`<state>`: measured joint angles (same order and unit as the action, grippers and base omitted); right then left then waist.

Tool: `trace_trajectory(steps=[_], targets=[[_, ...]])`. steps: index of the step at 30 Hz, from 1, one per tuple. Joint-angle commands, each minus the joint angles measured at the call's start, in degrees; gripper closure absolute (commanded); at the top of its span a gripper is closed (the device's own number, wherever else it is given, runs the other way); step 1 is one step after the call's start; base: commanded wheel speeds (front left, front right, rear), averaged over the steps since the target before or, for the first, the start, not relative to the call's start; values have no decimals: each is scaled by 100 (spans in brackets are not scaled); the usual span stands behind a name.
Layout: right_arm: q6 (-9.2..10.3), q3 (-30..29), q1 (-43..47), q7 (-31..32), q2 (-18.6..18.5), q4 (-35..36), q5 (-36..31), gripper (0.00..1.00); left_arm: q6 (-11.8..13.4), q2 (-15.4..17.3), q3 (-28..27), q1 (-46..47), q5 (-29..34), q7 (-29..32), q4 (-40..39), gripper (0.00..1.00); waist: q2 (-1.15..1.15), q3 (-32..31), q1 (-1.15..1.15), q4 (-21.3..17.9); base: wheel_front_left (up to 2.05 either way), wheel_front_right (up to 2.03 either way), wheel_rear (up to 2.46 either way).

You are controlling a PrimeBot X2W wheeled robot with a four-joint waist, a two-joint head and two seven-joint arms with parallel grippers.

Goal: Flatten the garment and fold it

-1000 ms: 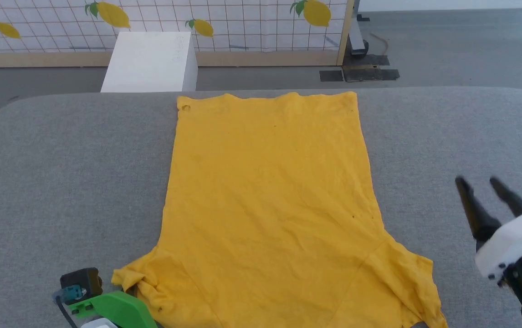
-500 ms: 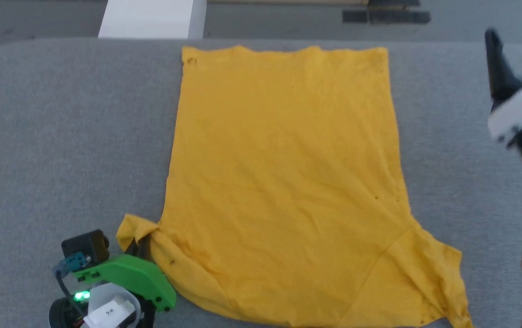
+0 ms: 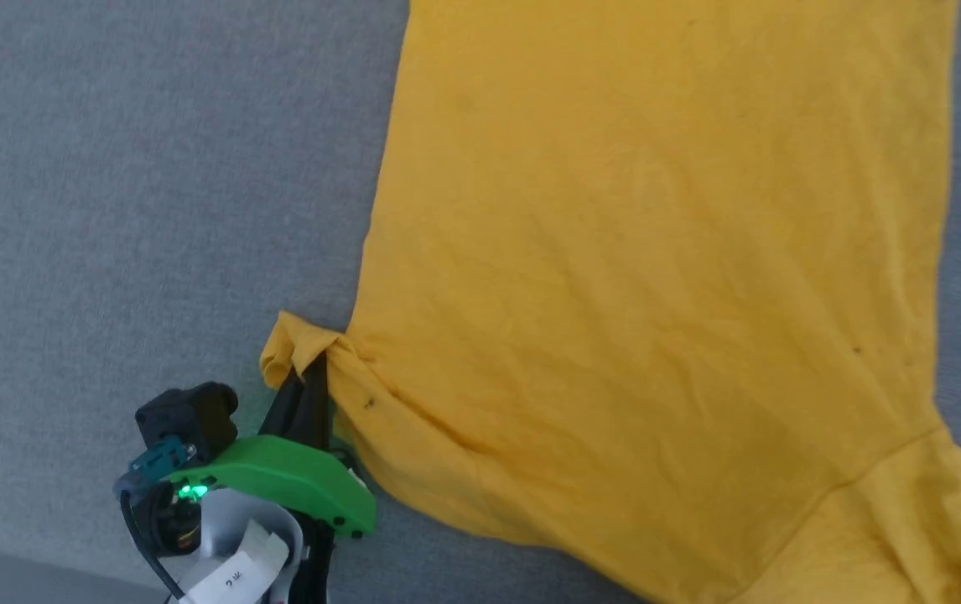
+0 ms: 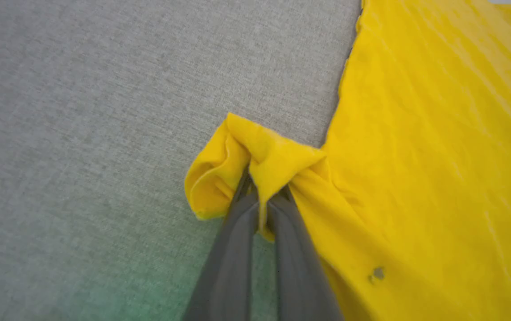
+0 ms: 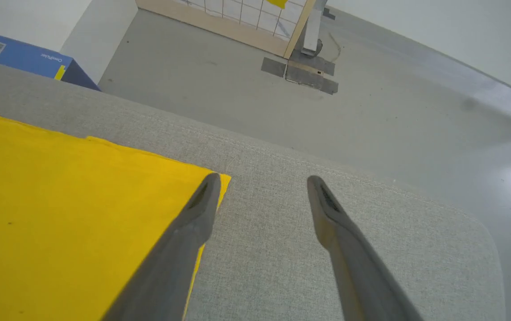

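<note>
At 7 o'clock of the head view, the left gripper (image 3: 311,373) rises from a glossy green plastic shell (image 3: 279,482) with a small green lamp lit on it. Its two dark fingers are clamped together on a sleeve (image 3: 296,348) of the shirt (image 3: 657,294). In the left wrist view the left gripper (image 4: 264,196) pinches a fold of that sleeve (image 4: 233,156). The cloth bunches into a soft, rounded loop at 10 o'clock of the fingertips. From there the shirt (image 4: 438,156) spreads away toward 2 o'clock, with a small dark speck (image 4: 376,273) near the grip.

The shirt is matte mustard-yellow cloth, faintly creased and plain on the side facing up. It lies flat on the table (image 3: 111,210), which is covered in grey woven fabric with a fine heathered grain. In the head view its body runs from the centre to 1 o'clock. The other sleeve (image 3: 933,520) flares out at 5 o'clock below a slanting seam.

In the right wrist view the right gripper (image 5: 263,180) has its fingers wide apart, holding nothing, over the table (image 5: 304,232). One finger crosses a square corner of the shirt (image 5: 59,200). It does not touch the cloth. The table's edge carries a stitched seam and rounds off at 4 o'clock.

Beyond lies a smooth grey floor (image 5: 237,58). A blue box (image 5: 23,55) sits at 10 o'clock, its contents hidden. A wood-framed grid panel (image 5: 246,13) stands at 12 o'clock.
</note>
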<state>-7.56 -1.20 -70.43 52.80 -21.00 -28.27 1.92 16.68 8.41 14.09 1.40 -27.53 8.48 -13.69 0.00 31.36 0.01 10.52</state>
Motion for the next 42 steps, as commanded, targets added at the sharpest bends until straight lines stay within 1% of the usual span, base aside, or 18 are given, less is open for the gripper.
trace_trajectory(steps=[1, 2, 6, 12, 14, 17, 18, 19, 21, 23, 27, 30, 33, 37, 39, 42], targets=[[8, 91, -151, 230, -23, -52, 20, 0, 5, -43, 28, 63, 21, -2, 38, 100, 0, 740, -1, 622, 0, 0, 0], [8, 167, -248, 587, -35, -118, 84, 0, -1, -69, 53, 67, 10, -28, 39, 100, 0, 831, -1, 651, 0, 0, 0], [8, 224, -255, 1175, -86, -111, 111, 0, -25, -109, 108, 97, -10, -68, 58, 100, 0, 973, -1, 686, 0, 0, 0], [8, 180, 16, 1547, -94, 114, 132, 0, -38, -119, 138, 161, -20, -89, 88, 100, 0, 1072, -1, 687, 0, 0, 0], [8, 104, 116, 1636, -78, 187, 143, 0, -39, -121, 143, 182, -23, -92, 92, 100, 0, 1085, -1, 679, 0, 0, 0], [8, -78, 254, 1938, -31, 245, 189, 0, -39, -111, 141, 199, -32, -90, 114, 100, 0, 1059, -1, 644, 0, 0, 0], [8, -146, 279, 1994, -11, 291, 180, 74, -44, -107, 141, 203, -37, -93, 118, 100, 0, 1043, -1, 632, 0, 0, 0], [8, -217, 310, 2045, 7, 355, 160, 100, -43, -101, 136, 204, -40, -94, 124, 100, 0, 1016, -1, 615, 0, 0, 0], [8, -360, 338, 2045, 37, 483, 138, 100, -41, -81, 126, 203, -39, -97, 127, 100, 0, 950, -1, 576, 0, 0, 0], [8, -451, 339, 1905, 55, 631, 79, 100, -32, -64, 110, 200, -42, -97, 119, 100, 0, 878, -1, 529, 0, 0, 0], [8, -526, 305, 1499, 139, 785, 113, 100, -9, -12, 81, 180, -40, -68, 126, 100, 0, 643, -1, 383, 0, 0, 0], [8, -437, 297, 1126, 149, 836, 327, 100, 16, 58, 50, 166, -18, -27, 119, 100, 0, 355, -1, 239, 0, 0, 0], [8, -176, 404, 862, -36, 933, 590, 100, 31, 144, 25, 151, 2, 39, 118, 100, 0, 26, -1, 61, 0, 0, 0], [8, 186, 871, 653, -426, 1162, 1079, 100, 57, 264, -19, 92, 8, 153, 154, 100, 0, -511, -1, -269, 0, 0, 0], [8, 317, 1293, 554, -616, 1349, 1372, 100, 89, 320, -59, 26, -1, 205, 172, 100, 0, -794, -1, -490, 0, 0, 0], [8, 307, 2076, 430, -714, 1636, 1724, 100, 131, 372, -113, -102, -39, 262, 232, 100, 0, -1196, -1, -779, 0, 0, 0]])
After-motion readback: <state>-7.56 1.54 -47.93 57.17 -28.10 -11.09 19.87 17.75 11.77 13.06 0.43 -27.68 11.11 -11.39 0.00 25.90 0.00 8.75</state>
